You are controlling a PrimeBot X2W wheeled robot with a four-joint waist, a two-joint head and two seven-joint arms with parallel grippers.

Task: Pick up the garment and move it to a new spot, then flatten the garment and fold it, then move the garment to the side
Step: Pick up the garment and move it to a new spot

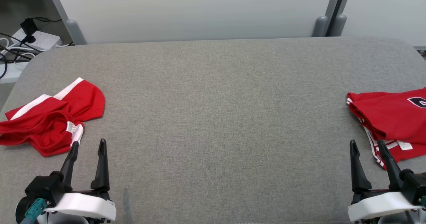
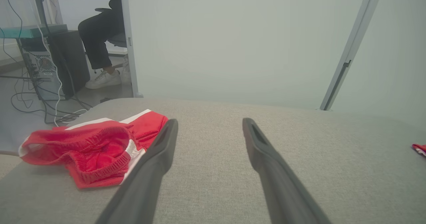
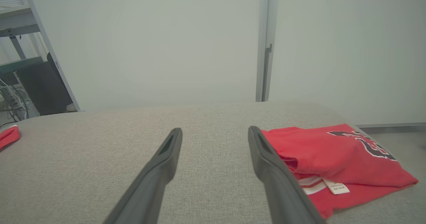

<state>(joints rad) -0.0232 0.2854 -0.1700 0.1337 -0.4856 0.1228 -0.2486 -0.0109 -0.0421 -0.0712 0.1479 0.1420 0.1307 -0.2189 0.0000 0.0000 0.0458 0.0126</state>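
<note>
Garment [image 1: 53, 117], red with white bands, lies crumpled at the left end of the grey fabric counter [image 1: 213, 101], which is the largest thing in view and spans the whole width of the head view. At the counter's right end lies a red jersey [image 1: 389, 117], folded flat, with a dark printed figure on top and a striped hem toward the counter's near edge. It runs past the right border of the head view. The garment is smaller and bunched. Its long axis runs roughly along the counter's length, slanting toward the far edge as it goes inward. A white-banded leg points to the far edge, and the ribbed waistband [image 2: 100, 170] opens toward the near edge.

The left gripper [image 1: 89, 143] hovers at the counter's near edge with its fingers spread wide and nothing between them. The garment sits just ahead of it and to its outer side. The outer fingertip reaches the garment's white-edged near corner; whether they touch I cannot tell. The right gripper [image 1: 366, 143] is likewise spread and empty at the near edge, and its outer finger overlaps the jersey's hem. A small white tag [image 1: 405, 146] lies on the jersey near that finger
</note>
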